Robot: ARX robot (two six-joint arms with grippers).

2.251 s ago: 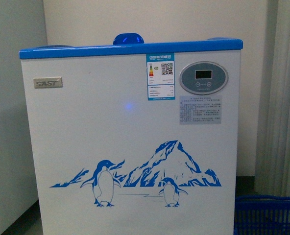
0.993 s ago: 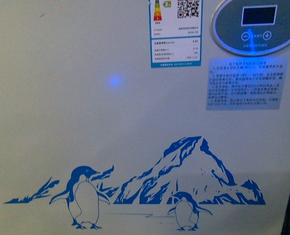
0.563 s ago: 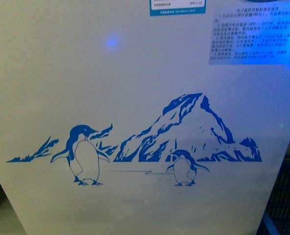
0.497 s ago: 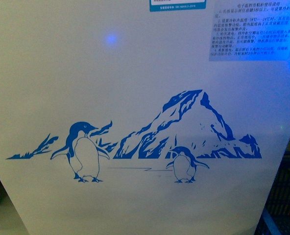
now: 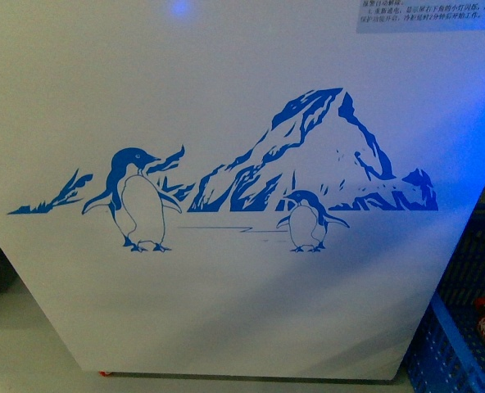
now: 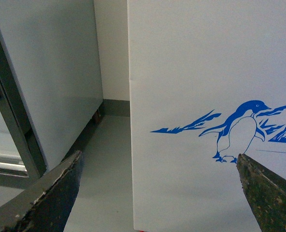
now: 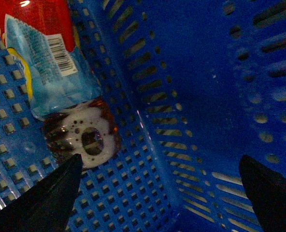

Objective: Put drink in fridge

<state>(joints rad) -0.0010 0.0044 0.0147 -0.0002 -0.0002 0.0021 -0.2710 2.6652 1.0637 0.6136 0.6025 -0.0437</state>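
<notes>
- Right gripper [image 7: 160, 162] spread wide, empty, over red-labelled plastic drink bottle [image 7: 51, 72] lying in blue slotted plastic basket [image 7: 206, 96].
- Left gripper [image 6: 158, 159] agape too, facing white penguin-printed chest fridge [image 6: 191, 58].
- Just lowered beside fridge, basket still in front view; probably readying to grasp.

Grey floor [image 6: 107, 169], white wall [image 6: 111, 48], grey cabinet [image 6: 51, 72]

The front camera faces the fridge [image 5: 226, 311] close up, sharing its large penguin [image 5: 140, 205] with the left wrist camera; the right wrist camera peers into the basket [image 7: 206, 96] beside it.
</notes>
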